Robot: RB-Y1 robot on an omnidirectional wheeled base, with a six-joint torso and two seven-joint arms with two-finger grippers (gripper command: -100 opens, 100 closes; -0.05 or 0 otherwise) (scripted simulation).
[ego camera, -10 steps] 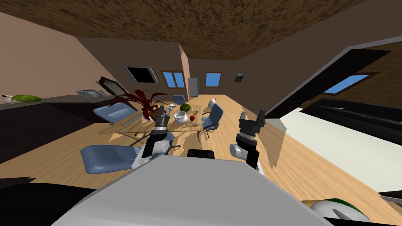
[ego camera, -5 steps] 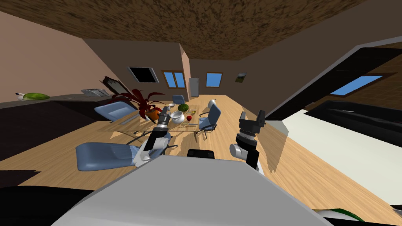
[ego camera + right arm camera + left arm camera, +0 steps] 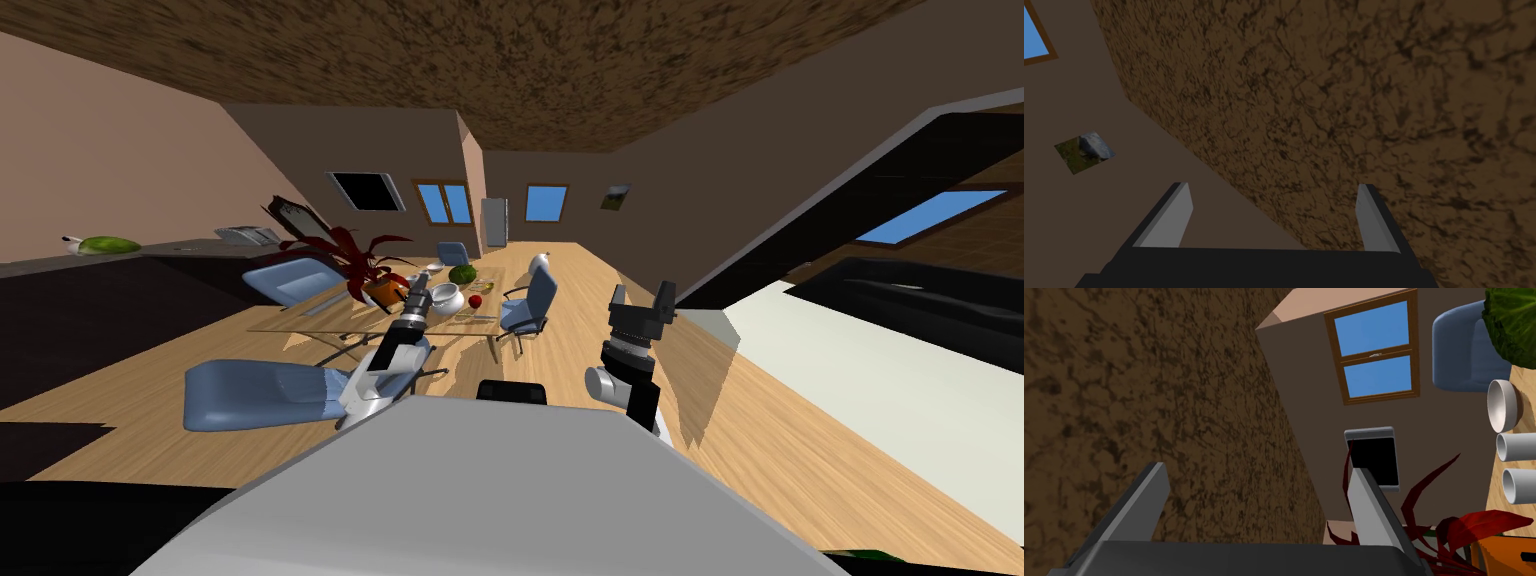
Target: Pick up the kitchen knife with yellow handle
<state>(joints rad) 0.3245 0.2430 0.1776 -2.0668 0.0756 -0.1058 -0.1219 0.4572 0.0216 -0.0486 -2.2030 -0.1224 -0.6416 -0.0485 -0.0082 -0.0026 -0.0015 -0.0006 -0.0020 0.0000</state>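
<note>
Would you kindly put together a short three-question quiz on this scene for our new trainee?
1. True or false: the left claw is shut on something.
2. The plant on the table has leaves that are: A green, B dark red, C blue.
3. Fill in: the ___ arm reaches out toward the table, while the right claw is held up apart from it.
Key: 1 false, it is open and empty; 2 B; 3 left.

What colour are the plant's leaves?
Dark red. The plant shows best in the left wrist view.
</note>
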